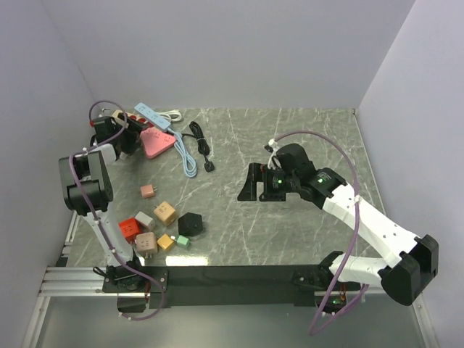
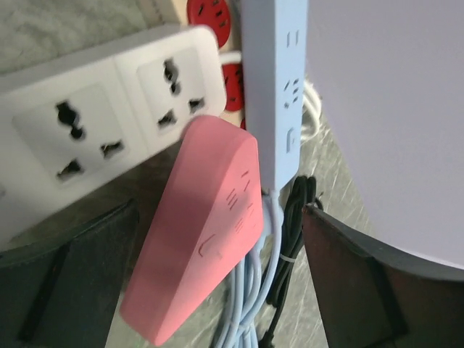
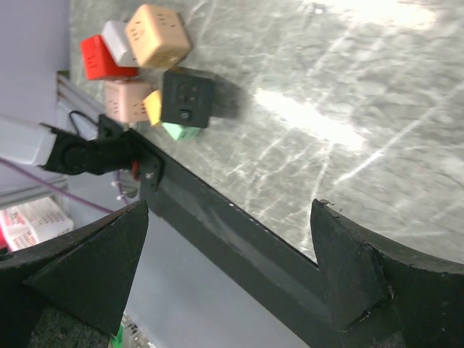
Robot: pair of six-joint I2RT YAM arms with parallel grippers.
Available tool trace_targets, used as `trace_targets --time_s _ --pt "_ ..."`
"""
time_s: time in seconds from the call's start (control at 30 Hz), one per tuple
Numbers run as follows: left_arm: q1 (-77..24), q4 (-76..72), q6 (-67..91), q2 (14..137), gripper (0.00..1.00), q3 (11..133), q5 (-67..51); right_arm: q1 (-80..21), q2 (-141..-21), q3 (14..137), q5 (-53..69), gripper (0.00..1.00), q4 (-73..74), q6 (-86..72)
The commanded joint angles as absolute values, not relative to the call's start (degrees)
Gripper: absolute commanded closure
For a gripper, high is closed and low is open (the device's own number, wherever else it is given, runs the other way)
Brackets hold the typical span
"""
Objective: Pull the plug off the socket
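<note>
Left gripper (image 2: pixel 217 243) spread wide over pink strip (image 2: pixel 210 181): smooth, matte, rounded wedge. Tight corner: glossy white socket block (image 2: pixel 87 109) one side, slim blue strip (image 2: pixel 279 87) other, wall (image 2: pixel 391 109) close. Black plug (image 1: pixel 209 166) lies on marbled table (image 1: pixel 304 138), right of strips. Right gripper (image 1: pixel 250 190) open mid-table, bare tabletop around it.

Robot lab (plain white walls (image 1: pixel 217 51)).

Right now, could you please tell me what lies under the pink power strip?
In the left wrist view, a light blue cable emerges from beneath the pink power strip, whose tip overlaps the white socket block. Anything else underneath is covered.
</note>
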State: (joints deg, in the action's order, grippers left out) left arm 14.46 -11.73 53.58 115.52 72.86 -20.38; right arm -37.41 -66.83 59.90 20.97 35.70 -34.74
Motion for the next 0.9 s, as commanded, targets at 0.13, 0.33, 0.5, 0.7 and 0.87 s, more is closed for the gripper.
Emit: trace_targets --time_s 0.13,0.33,0.5,0.7,0.87 --pt "14.8 3.2 46.3 104.5 0.01 73.7 -25.3 -33.5 -63.2 61.3 16.6 0.01 37.8 -32.5" --pt "13.0 14.1 39.6 90.8 0.01 69.0 -23.6 -32.4 -60.7 61.1 10.1 0.0 38.6 -32.6" --pt "9.4 18.6 38.1 81.3 0.01 64.1 -23.8 -32.1 -56.7 59.5 4.8 0.0 39.5 -34.0" --pt "8.3 20.0 37.6 68.0 0.01 59.3 -25.5 -31.9 -49.1 57.6 0.5 0.0 39.4 -34.8" --pt "6.8 17.7 37.5 58.5 0.01 57.0 -29.5 -31.8 -41.5 56.0 -6.5 0.0 39.9 -34.9"
